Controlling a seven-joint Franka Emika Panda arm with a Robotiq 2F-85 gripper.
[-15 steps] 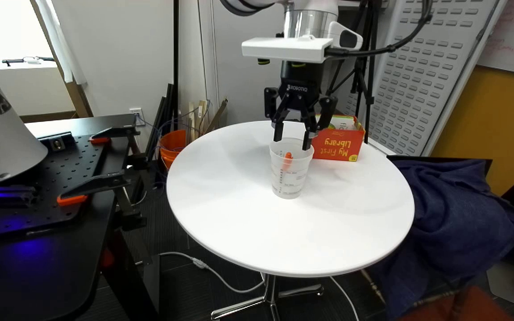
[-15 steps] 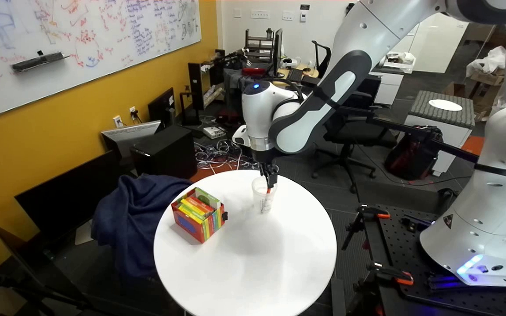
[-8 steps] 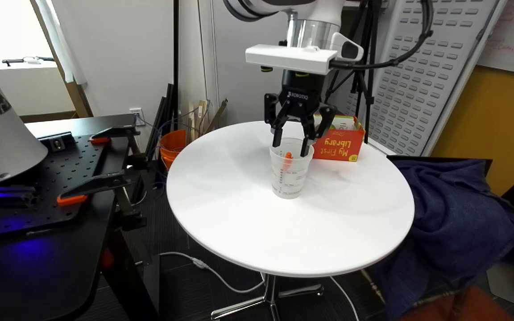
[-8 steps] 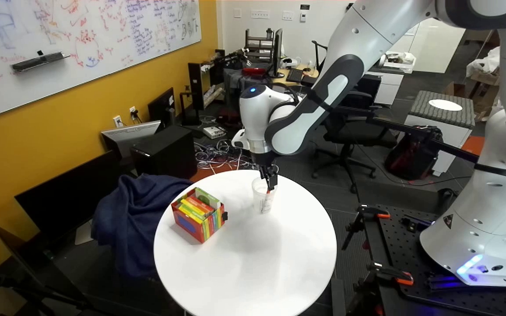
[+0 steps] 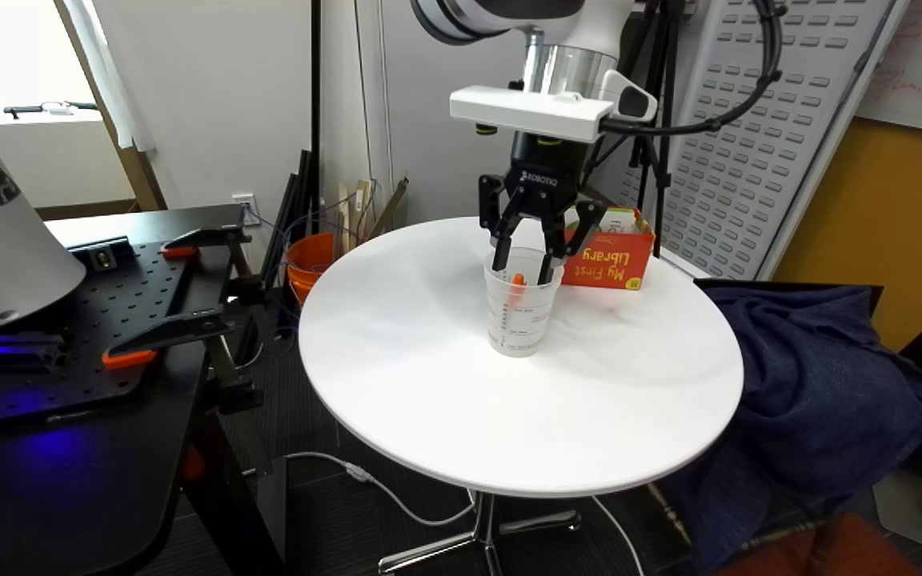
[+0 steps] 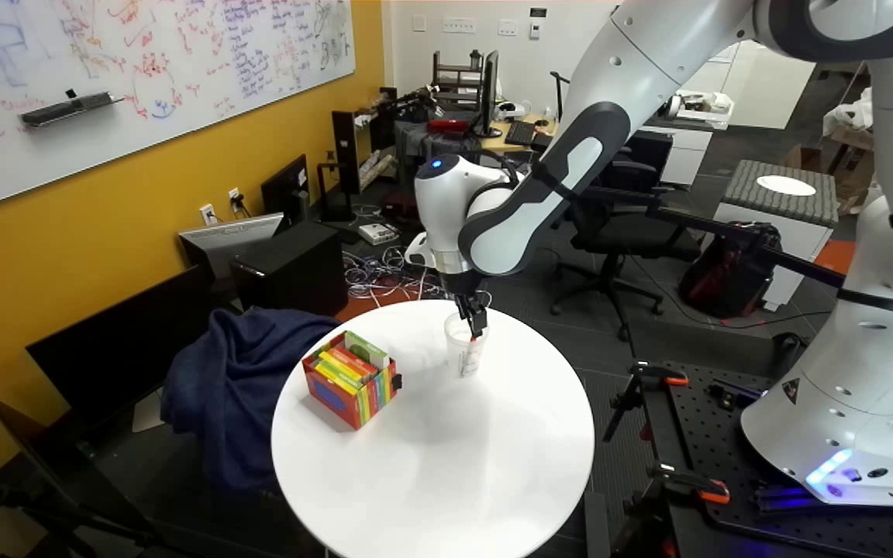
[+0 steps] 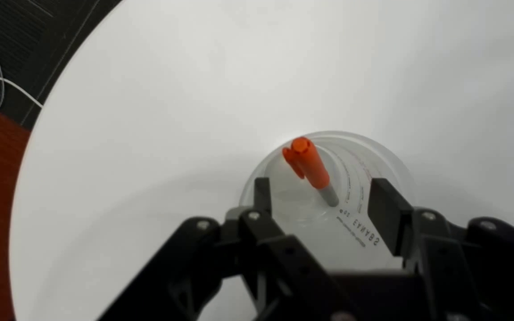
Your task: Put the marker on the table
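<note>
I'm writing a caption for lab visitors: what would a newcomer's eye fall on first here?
Most likely the orange-capped marker, leaning inside a clear cup on the round white table. Next, perhaps, the black gripper, open at the cup's mouth. The red box of colorful books, apart from the cup on the same table, probably stands out too.

I have free room between my parted jaws; beneath them the measuring cup (image 5: pixel 522 330) hems in the marker (image 7: pixel 314 167), and a book box (image 5: pixel 607 261) stands to one side.
</note>
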